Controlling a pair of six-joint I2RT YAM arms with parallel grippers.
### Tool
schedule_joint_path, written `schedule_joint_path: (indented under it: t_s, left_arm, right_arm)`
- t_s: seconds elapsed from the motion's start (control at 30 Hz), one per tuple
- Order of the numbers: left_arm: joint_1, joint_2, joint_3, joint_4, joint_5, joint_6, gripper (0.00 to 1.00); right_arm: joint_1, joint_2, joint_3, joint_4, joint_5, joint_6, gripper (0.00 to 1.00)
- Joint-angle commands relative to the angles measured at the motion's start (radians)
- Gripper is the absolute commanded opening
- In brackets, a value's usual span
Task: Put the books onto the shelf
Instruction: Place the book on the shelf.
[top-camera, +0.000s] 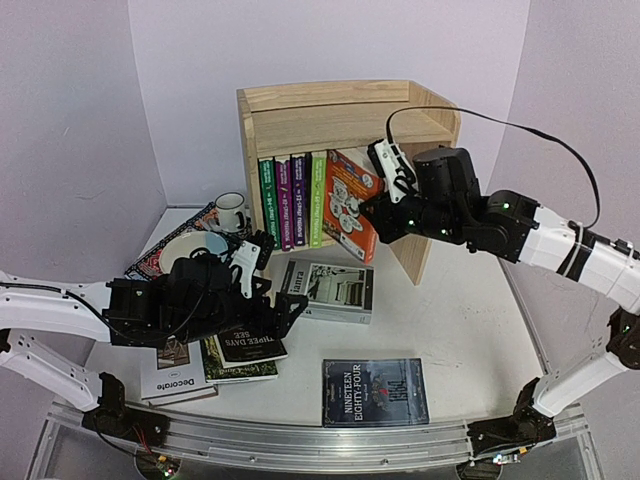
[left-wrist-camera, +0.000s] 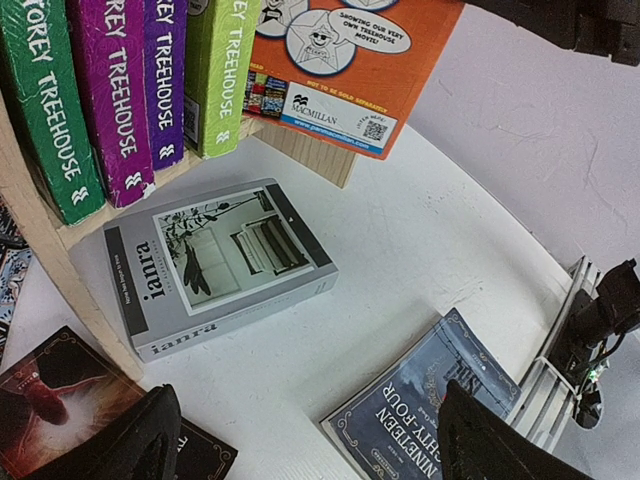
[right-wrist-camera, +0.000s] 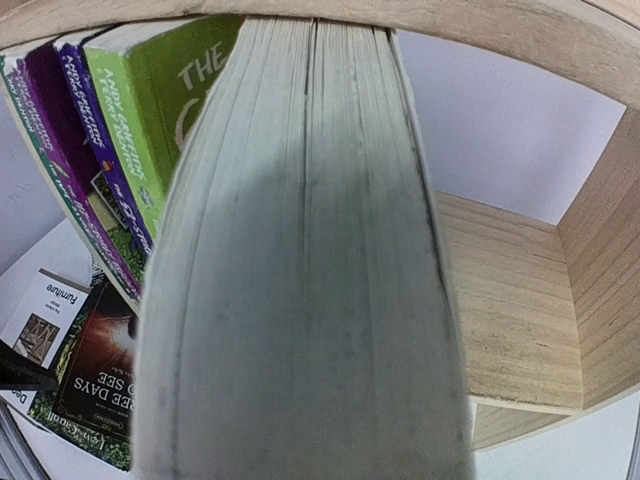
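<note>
Right hand: I see it pinching the orange book at the shelf's lower tier.
Orange book: tilted, just beside the light green spine, with its lower corner past the tier's front edge.
Left hand: fingers spread wide, gripping nothing, low over the surface.
Shelved books: four upright spines at the lower tier's left.
Loose books: "ianra" lies flat before the shelf, "Nineteen Eighty-Four" nearer me, and "Decorate" under my left arm.
</note>
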Motion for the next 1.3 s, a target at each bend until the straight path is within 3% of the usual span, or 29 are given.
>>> schedule_joint_path:
  t_s: [0.0, 0.8, 1.07, 1.27]
  left_arm:
    - [0.005, -0.03, 0.009, -0.002, 0.006, -0.007, 0.9]
    - [0.006, -0.039, -0.007, 0.003, 0.025, -0.037, 0.9]
    - [0.006, -0.021, -0.002, 0.009, 0.044, -0.047, 0.9]
    - [0.005, -0.014, -0.001, 0.014, 0.05, -0.049, 0.9]
  right_arm:
    - [0.0, 0.038, 0.094, 0.068, 0.041, 0.017, 0.0]
    - [-0.001, 0.245, 0.299, 0.09, 0.135, 0.06, 0.0]
    - [-0.001, 0.274, 0.326, 0.116, 0.104, 0.09, 0.01]
    - [-0.001, 0.265, 0.323, 0.12, 0.042, 0.151, 0.08]
